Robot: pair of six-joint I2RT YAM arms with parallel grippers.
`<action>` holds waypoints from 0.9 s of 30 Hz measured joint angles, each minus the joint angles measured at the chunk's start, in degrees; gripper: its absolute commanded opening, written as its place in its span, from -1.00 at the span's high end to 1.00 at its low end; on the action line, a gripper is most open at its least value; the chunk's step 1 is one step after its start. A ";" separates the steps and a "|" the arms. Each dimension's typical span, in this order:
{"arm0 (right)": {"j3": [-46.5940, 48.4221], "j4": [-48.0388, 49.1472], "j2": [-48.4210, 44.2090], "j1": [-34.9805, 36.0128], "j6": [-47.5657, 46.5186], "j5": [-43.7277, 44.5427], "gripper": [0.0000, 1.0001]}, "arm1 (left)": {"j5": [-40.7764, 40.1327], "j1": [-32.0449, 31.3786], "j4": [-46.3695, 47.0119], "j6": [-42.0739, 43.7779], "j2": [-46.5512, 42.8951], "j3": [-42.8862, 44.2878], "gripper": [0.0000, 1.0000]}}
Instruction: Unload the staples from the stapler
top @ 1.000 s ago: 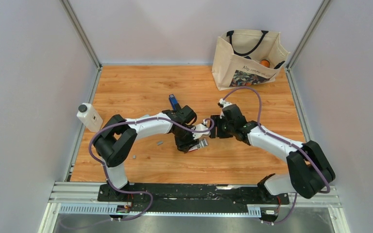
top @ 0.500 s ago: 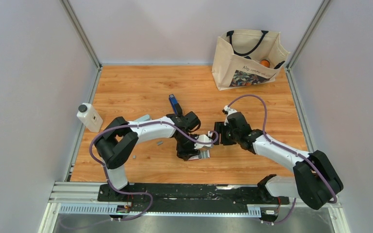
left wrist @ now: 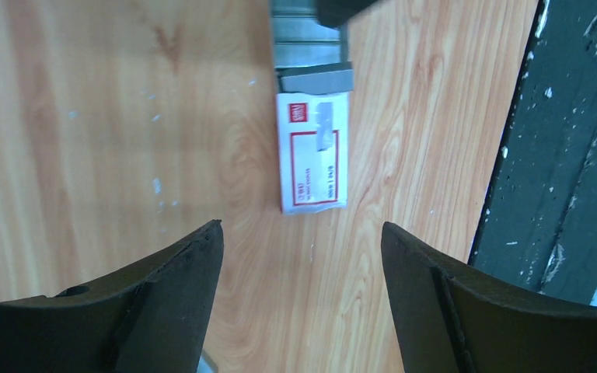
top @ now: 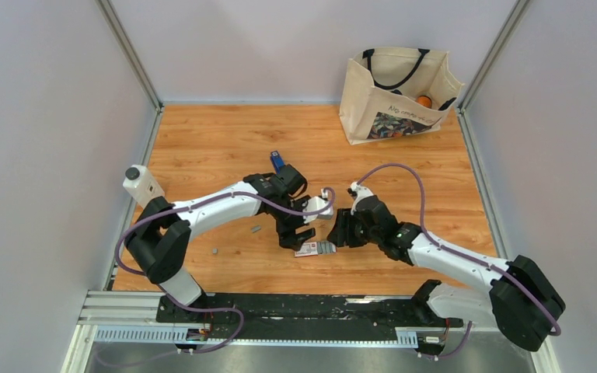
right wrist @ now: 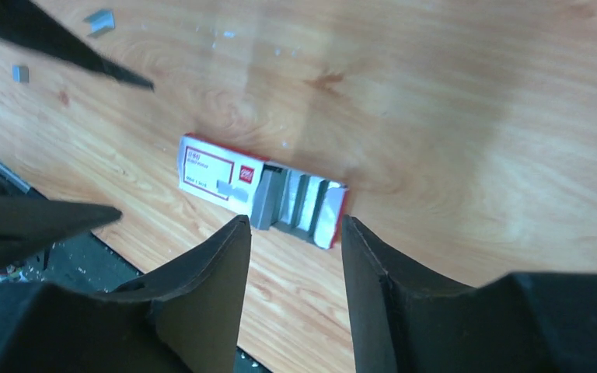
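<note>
Well, staple box (top: 277, 162) lies beyond the open left tool (left wrist: 299, 233); right tool (right wrist: 294, 221) open too.

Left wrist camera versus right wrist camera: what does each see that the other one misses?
Left wrist only: the label of the white-and-red box seen square-on, beyond the open left end effector. Right wrist only: loose staples lying apart on the wood, and the box's whole open end, framed by the open right end effector. Both: the box lying on the wooden table, with grey staple strips at one end.
</note>
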 measured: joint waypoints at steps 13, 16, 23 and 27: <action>0.22 0.87 4.55 8.94 4.44 -0.59 0.70 | 3.58 7.08 1.27 -4.26 -5.55 -2.58 -0.61; 0.33 1.86 5.22 9.38 4.70 -1.22 0.73 | 3.74 7.08 1.42 -4.96 -5.53 -2.91 -0.60; 0.55 4.20 10.27 10.88 5.53 -1.88 0.76 | 3.91 7.08 2.05 -5.49 -5.46 -2.93 -0.59; 0.68 5.07 12.24 11.65 5.90 -1.70 0.76 | 3.89 7.08 2.34 -5.49 -5.09 -2.95 -0.59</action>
